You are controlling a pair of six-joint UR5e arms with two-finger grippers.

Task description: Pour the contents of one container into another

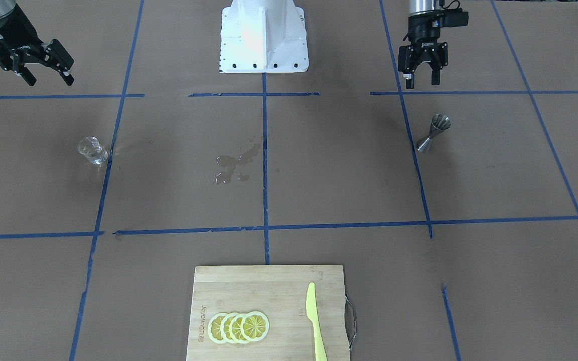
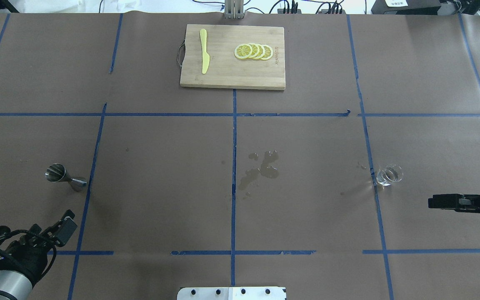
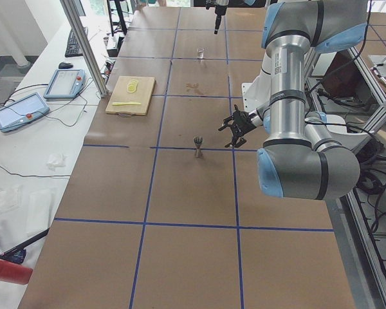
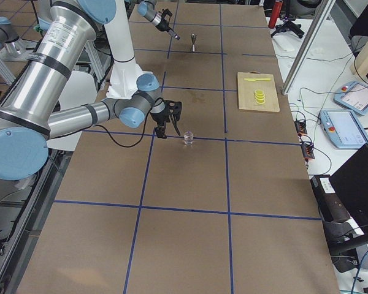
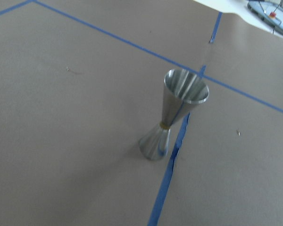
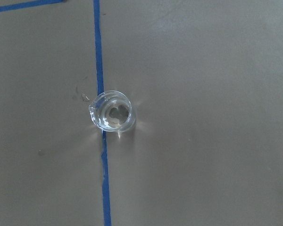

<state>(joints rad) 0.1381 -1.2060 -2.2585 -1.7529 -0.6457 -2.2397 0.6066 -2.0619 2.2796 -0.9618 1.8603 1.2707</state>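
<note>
Overhead cam sits behind me, high, looking forward and down on the table (image 2: 161, 200). Front cam faces me from across, steep, my base (image 1: 264, 45) at its top. Both share the wet patch (image 2: 263, 168) and cutting board (image 2: 223, 73), flipped. Side cams look along the table from each end, far off. My left wrist cam is close, slanted at the jigger (image 5: 174, 113); right wrist cam looks straight down on the glass cup (image 6: 112, 110).

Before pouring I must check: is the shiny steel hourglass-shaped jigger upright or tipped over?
Upright. The shiny steel jigger stands on one cone, its other cone open upward.
</note>
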